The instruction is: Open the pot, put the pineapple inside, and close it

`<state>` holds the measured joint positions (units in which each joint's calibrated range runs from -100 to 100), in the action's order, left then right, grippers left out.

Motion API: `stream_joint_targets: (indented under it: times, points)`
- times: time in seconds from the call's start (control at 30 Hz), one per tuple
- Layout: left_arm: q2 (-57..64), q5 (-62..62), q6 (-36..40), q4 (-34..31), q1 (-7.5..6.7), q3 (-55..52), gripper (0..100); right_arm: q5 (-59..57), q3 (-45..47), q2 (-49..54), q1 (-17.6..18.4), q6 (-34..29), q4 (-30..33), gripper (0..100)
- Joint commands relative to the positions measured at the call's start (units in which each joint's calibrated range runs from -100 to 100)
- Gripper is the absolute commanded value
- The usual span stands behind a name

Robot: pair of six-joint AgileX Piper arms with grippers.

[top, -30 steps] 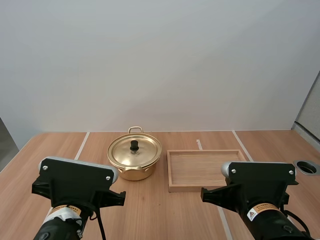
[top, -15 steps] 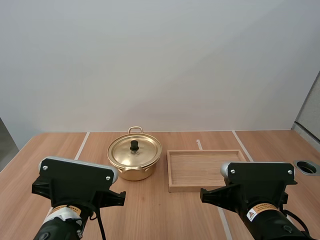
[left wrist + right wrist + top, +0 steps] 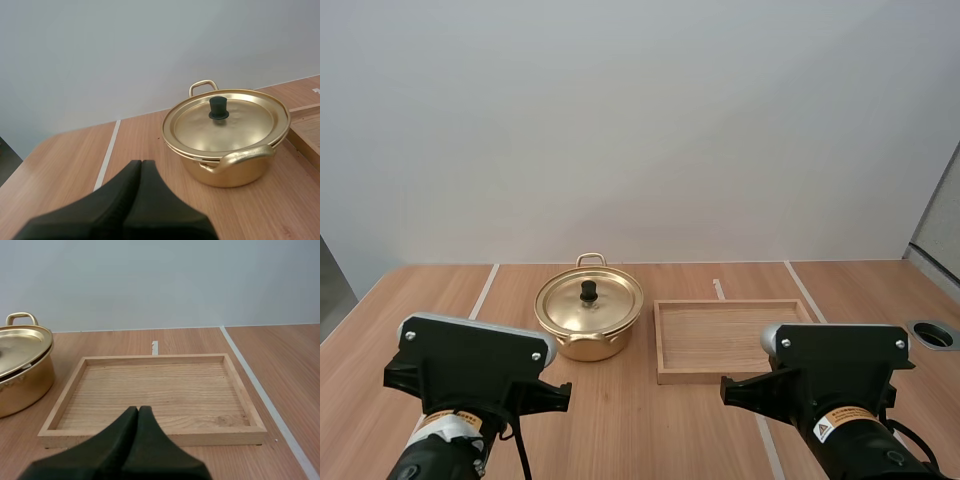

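Note:
A gold pot (image 3: pixel 588 318) with two loop handles stands on the wooden table, its lid (image 3: pixel 225 120) on and a black knob (image 3: pixel 218 108) in the lid's middle. My left gripper (image 3: pixel 140 167) is shut on nothing, its fingers together as one dark wedge, short of the pot and apart from it. My right gripper (image 3: pixel 138 414) is likewise shut on nothing, at the near edge of the wooden tray (image 3: pixel 155 432). The pot (image 3: pixel 22 367) stands beside the tray. No pineapple is in sight.
The shallow wooden tray (image 3: pixel 665 338) lies right of the pot with nothing in it. White tape lines (image 3: pixel 483 291) run across the tabletop. A round cable hole (image 3: pixel 934 334) sits near the table's right edge.

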<state>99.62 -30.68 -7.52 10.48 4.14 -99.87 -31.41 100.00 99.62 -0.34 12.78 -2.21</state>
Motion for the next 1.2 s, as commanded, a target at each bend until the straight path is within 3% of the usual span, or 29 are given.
stream_joint_targets:
  times: [0.0,0.23,0.5,1.17]
  points:
    - [0.38,1.3,0.3,-0.1,-0.15,-0.13,0,0.24,0.0,0.38,0.11,-0.24,0.36,0]
    - [0.38,-1.14,0.91,0.06,-0.28,-0.13,0,0.24,0.0,0.38,0.11,-0.24,0.36,0]
    - [0.38,0.14,12.5,0.03,-1.99,-0.13,0,0.24,0.0,0.38,0.11,-0.24,0.36,0]
    - [0.38,1.32,12.52,0.03,-1.99,-0.13,0,0.24,0.0,0.38,0.11,-0.24,0.36,0]
